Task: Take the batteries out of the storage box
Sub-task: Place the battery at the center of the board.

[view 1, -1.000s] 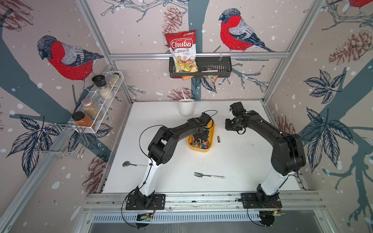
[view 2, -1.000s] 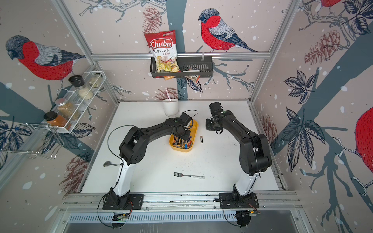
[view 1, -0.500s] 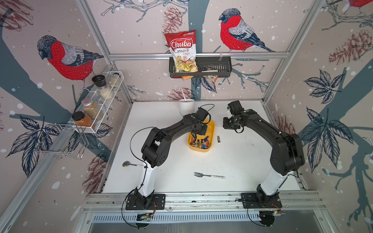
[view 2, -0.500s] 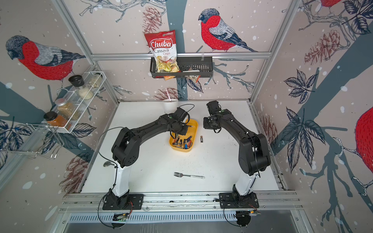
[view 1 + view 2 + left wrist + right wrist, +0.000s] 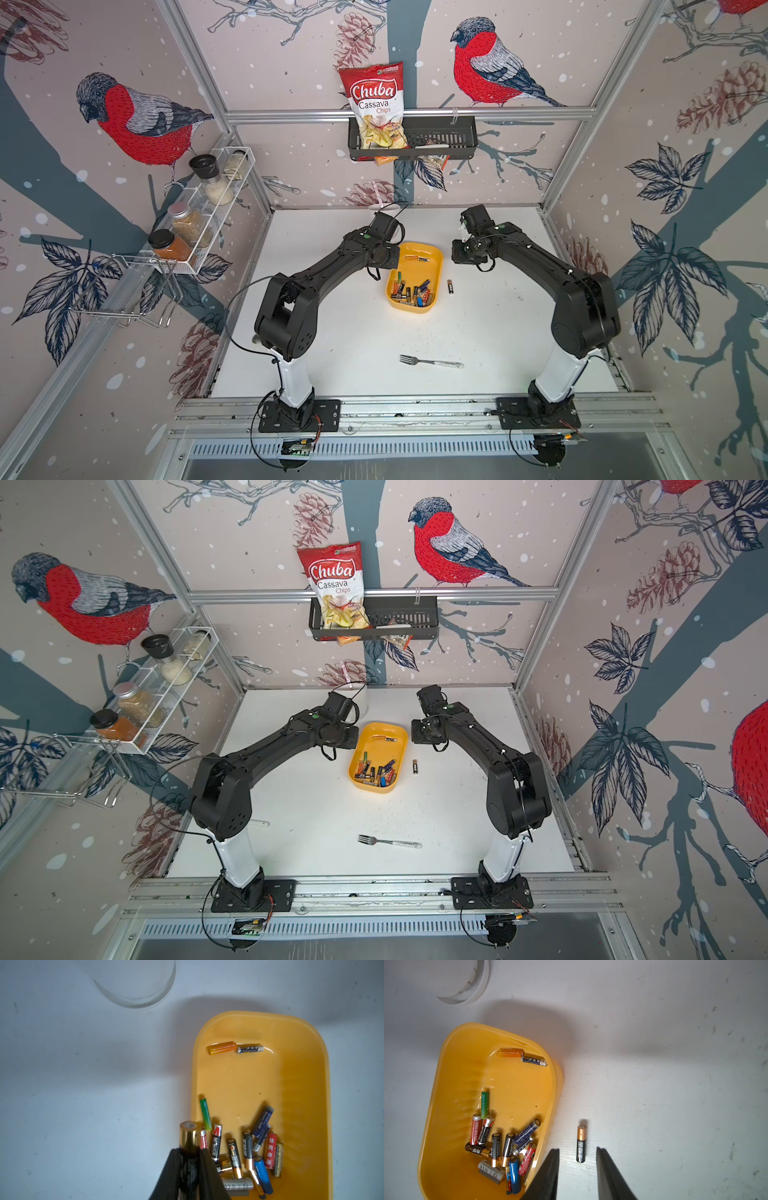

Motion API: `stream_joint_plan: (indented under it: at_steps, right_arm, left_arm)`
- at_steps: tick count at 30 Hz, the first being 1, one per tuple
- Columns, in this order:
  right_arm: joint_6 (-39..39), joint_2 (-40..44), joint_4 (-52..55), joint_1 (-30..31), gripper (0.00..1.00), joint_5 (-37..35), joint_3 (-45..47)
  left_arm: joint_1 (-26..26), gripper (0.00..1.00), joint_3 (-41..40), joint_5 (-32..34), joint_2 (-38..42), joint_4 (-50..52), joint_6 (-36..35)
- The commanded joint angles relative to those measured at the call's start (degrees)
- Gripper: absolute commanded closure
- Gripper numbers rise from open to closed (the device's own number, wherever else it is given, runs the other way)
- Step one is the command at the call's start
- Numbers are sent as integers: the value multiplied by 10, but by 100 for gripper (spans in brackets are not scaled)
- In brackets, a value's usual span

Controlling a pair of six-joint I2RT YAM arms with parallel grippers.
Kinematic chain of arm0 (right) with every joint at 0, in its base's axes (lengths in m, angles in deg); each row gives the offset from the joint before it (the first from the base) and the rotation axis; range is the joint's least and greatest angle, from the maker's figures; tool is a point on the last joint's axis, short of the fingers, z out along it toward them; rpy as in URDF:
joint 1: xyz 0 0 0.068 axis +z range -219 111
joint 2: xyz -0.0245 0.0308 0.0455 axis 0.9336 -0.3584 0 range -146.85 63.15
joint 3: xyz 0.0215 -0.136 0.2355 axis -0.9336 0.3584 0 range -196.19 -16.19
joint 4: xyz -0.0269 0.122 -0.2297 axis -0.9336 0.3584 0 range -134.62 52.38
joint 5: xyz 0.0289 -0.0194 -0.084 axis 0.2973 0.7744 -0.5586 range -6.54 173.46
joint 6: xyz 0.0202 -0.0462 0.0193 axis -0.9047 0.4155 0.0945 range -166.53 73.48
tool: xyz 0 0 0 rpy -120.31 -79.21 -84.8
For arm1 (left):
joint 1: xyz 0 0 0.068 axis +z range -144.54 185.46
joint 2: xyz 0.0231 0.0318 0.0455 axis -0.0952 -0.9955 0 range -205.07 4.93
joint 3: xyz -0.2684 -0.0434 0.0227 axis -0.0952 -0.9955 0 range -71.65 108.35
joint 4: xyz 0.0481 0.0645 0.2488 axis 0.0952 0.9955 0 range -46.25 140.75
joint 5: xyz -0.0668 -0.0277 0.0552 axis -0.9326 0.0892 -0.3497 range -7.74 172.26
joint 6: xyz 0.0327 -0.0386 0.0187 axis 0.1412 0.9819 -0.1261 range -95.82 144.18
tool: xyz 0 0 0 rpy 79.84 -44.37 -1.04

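The left gripper (image 5: 189,1152) is clamped on a gold-and-black battery (image 5: 188,1136), which stands out past its fingertips; in the left wrist view it hangs at the rim of the yellow storage box (image 5: 417,272), and I cannot tell whether it is fully clear of the box. The right gripper (image 5: 577,1149) has its jaws apart and holds nothing; between them, down on the table (image 5: 498,324), lies a single battery (image 5: 581,1144) just beside the box wall. Inside the box more than a dozen batteries are heaped at the near end (image 5: 411,291); two more (image 5: 417,258), an orange one and a dark one, lie end to end at the far end. I judge the task barely begun: one battery out, one in the grip, the bulk left. Further out, a fork (image 5: 430,362) lies nearer the arm bases; a white cup (image 5: 135,982) stands beyond the box.
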Motion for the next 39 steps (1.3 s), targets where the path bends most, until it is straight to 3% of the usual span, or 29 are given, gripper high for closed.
stream_joint_plan:
  at_steps: [1, 14, 39]
  right_arm:
    - [-5, -2, 10, 5, 64, 3, -6]
    - [-4, -7, 18, 11, 64, 1, -11]
    - [-3, -8, 29, 13, 63, -5, -14]
  left_arm:
    - [14, 82, -36, 12, 25, -3, 5]
    - [39, 82, -182, 1, 41, -77, 22]
    - [41, 80, -201, -7, -15, -115, 24]
